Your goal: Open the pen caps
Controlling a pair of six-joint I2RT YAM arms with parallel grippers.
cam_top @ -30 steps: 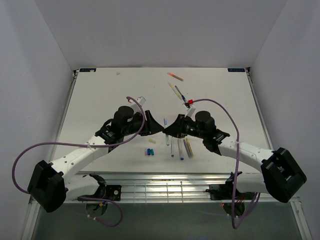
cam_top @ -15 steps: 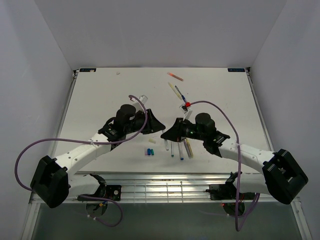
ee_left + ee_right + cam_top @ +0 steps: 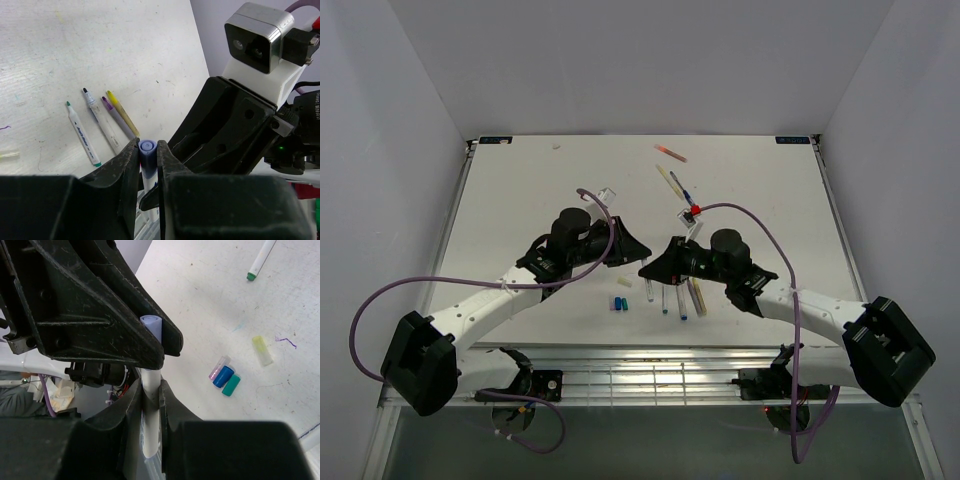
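Between left fingers (image 3: 129,160): lavender cap (image 3: 146,149), clamped, not yet off; right fingers (image 3: 131,410) grip its pen (image 3: 151,412). Four loose caps (image 3: 223,376) lie beyond.

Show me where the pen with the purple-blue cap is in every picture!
Top external: hidden where left gripper and right gripper meet.
Left wrist: bottom centre, cap pinched by left gripper.
Right wrist: centre; pen barrel gripped, cap sticking up.
Shared landmark: the two grippers' meeting tips.
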